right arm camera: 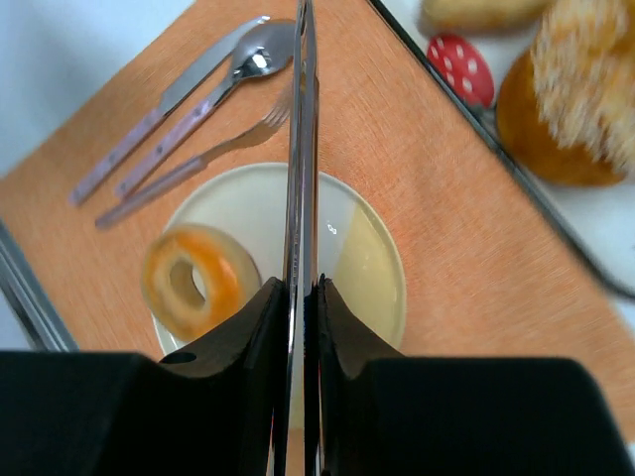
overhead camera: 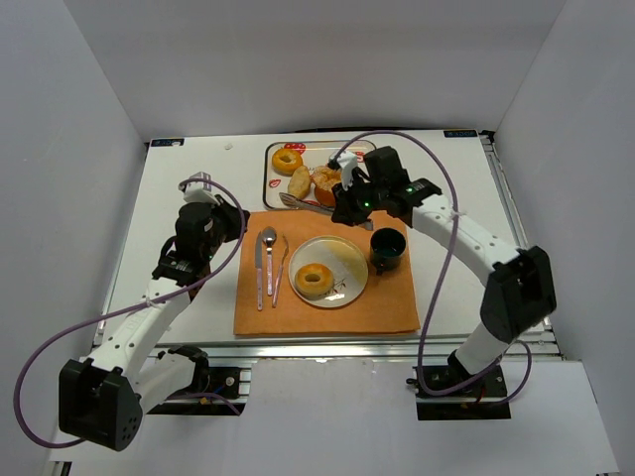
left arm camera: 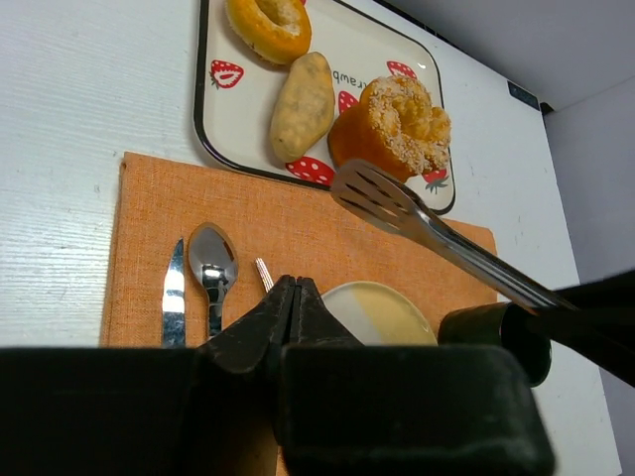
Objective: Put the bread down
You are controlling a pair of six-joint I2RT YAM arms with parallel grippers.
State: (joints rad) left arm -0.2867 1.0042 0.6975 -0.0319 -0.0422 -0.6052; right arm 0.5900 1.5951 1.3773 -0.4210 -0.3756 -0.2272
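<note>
A ring-shaped bread lies on the left side of the pale plate on the orange mat. Three more breads sit on the strawberry tray: a ring, an oblong roll and a crumb-topped bun. My right gripper is shut on metal tongs, whose tips hang closed and empty near the tray's front edge. My left gripper hovers over the mat's left part, shut on nothing.
A knife, spoon and fork lie side by side on the orange mat, left of the plate. A dark cup stands right of the plate. White walls enclose the table.
</note>
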